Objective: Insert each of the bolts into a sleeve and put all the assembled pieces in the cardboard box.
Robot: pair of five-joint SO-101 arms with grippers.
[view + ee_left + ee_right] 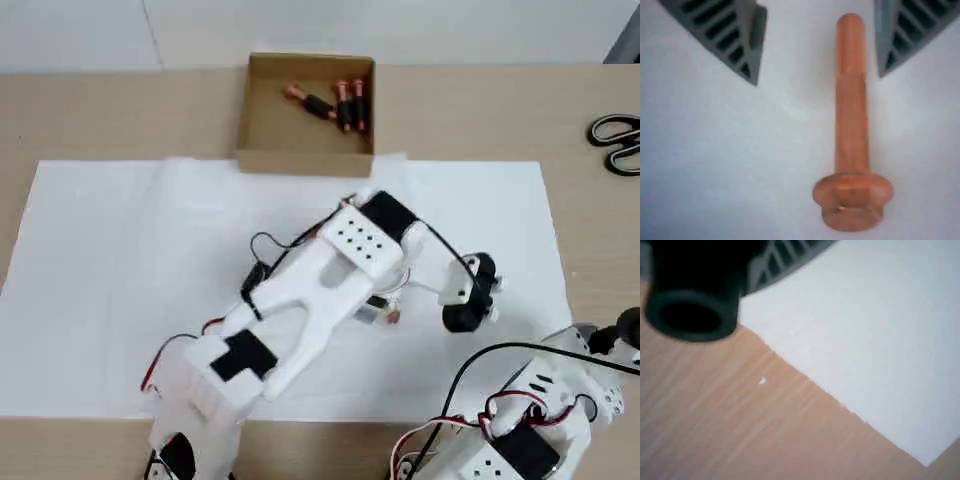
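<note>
An orange bolt [852,135] lies flat on the white paper [120,280], its head toward the camera in the left wrist view. My left gripper [817,60] hangs open just above it, and the shank sits between the grey fingers [737,42], closer to one of them. From above, the left arm covers most of that spot and only a bit of the bolt [393,317] peeks out. My right gripper [715,275] is shut on a black sleeve [690,310], held over the bare wood beside the paper's edge, at the table's right [615,338].
The cardboard box [300,160] stands at the back centre with several assembled orange-and-black pieces [335,103] inside. Scissors [615,140] lie at the far right. The paper's far left is free.
</note>
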